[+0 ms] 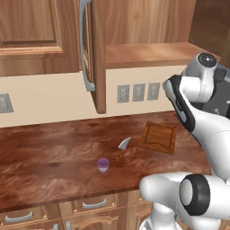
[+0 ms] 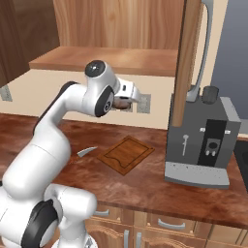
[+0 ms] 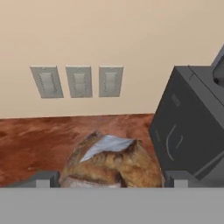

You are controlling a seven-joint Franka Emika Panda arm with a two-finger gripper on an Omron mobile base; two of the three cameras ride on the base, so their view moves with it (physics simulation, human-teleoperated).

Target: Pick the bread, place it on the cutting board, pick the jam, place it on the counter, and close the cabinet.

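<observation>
My gripper (image 3: 109, 181) is shut on the bread (image 3: 109, 162), a brown crusty lump with a pale patch on top. In the right base view the gripper (image 2: 127, 104) holds the bread (image 2: 120, 103) in the air above the counter (image 2: 145, 186), up and behind the cutting board (image 2: 126, 154). The board (image 1: 158, 137) lies bare on the counter (image 1: 49, 152). A tiny purple cup stands on the counter left of the board. The cabinet door (image 1: 92, 49) hangs open, also seen edge-on as the cabinet door (image 2: 186, 63).
A curved knife (image 1: 123, 146) lies between the purple cup and the board. A grey coffee machine (image 2: 203, 140) stands right of the board, close to my hand (image 3: 192, 131). Wall outlets (image 3: 78, 82) face me. A lighter wooden shelf (image 1: 148, 54) runs inside the cabinet.
</observation>
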